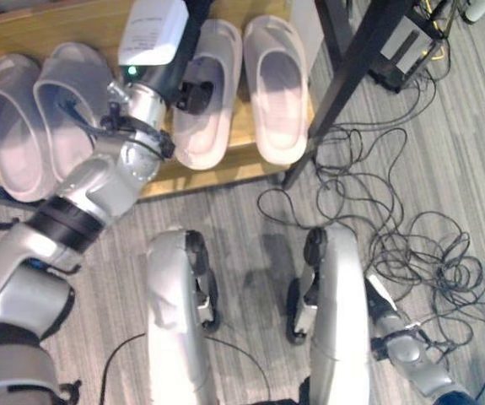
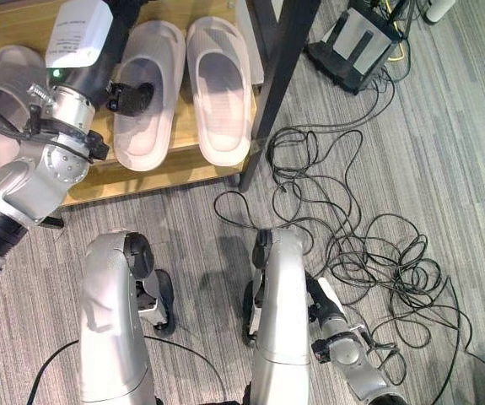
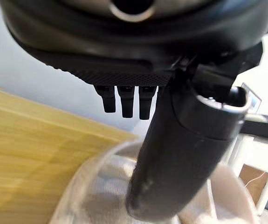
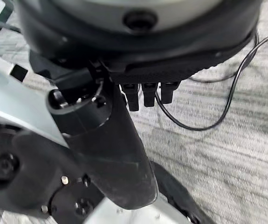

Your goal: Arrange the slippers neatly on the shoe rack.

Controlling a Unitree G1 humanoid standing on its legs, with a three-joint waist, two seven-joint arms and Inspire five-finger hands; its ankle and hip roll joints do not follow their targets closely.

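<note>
So there are four pale slippers on the wooden shoe rack [image 1: 250, 160], toes pointing toward the back and heels toward the robot. The two on the left side, the far-left slipper [image 1: 10, 126] and its mate [image 1: 73, 101], sit touching each other as a tidy pair. The right-hand pair is the interesting bit: the outer right slipper [image 1: 276, 89] lies straight with its heel poking a little over the front edge of the rack, and the inner right slipper [image 1: 208, 101] is just beside it, angled slightly off it. The left hand [image 1: 193, 89] is reaching over that inner one, and in the left wrist view the thumb [image 3: 180, 154] is down against the slipper's upper while the fingers [image 3: 127, 98] stick out short and more or less straight above it, not wrapped around anything. So I'd call that hand relaxed and apart, pressing or nudging rather than grabbing, which makes sense if the goal is just sliding the slipper square with its neighbour instead of lifting it. My guess is we're near the end, final straightening. The right hand [image 4: 124, 154] hangs low beside the robot over the grey carpet [image 1: 444, 152], idle, fingers loosely straight and holding nothing. There's a dark table leg [image 1: 352, 76] right next to the rack and a mess of loose cables [image 1: 411, 245] on the floor, so swinging wide on that side looks risky.
</note>
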